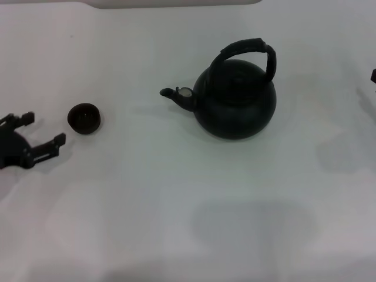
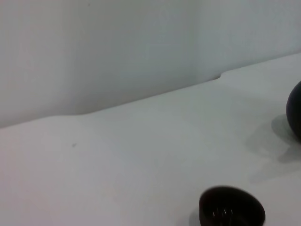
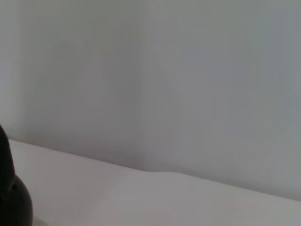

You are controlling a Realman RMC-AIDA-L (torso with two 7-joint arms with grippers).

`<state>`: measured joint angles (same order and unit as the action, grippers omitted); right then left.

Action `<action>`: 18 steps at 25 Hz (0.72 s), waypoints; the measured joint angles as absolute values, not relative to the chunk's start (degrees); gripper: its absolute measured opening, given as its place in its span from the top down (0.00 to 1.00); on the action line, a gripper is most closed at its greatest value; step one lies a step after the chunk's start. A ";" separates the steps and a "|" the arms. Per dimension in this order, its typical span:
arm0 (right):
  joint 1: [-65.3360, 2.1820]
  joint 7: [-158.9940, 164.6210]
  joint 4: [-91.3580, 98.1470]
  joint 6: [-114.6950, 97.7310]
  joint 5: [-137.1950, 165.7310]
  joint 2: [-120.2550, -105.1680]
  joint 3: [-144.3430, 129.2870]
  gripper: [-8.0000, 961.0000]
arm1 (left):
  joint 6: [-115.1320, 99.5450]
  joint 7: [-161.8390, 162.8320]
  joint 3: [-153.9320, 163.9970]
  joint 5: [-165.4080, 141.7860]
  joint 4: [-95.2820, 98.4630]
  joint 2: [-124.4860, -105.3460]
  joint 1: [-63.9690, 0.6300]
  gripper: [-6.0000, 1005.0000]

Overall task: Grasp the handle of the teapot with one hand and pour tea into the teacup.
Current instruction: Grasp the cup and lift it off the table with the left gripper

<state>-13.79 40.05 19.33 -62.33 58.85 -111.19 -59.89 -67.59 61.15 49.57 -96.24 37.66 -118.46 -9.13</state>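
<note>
Upright near the middle of the white tabletop (image 1: 176, 194), the teapot (image 1: 235, 100) sits a little to the right and far, its spout aimed left at the teacup (image 1: 84, 118), so its long axis runs left-right, probably set for a simple tipping pour. Its handle (image 1: 249, 53) arches free overhead. Beside the cup, at the left edge, the left gripper (image 1: 44, 130) is moving, jaws spread and empty. Barely visible at the right edge, the right gripper's jaws cannot be judged.
</note>
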 joint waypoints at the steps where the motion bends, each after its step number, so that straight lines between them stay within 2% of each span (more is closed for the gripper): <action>1: -13.82 40.01 19.33 -62.29 58.86 -111.25 -59.91 0.34 | -67.48 61.03 49.58 -96.24 37.57 -118.49 -9.79 0.13; 18: -14.67 39.64 20.02 -62.69 58.98 -111.53 -59.88 0.34 | -67.43 61.13 50.18 -97.08 34.43 -118.47 -14.85 0.12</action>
<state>-14.67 39.64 20.02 -62.69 58.98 -111.53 -59.88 -67.43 61.13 50.18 -97.08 34.43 -118.47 -14.85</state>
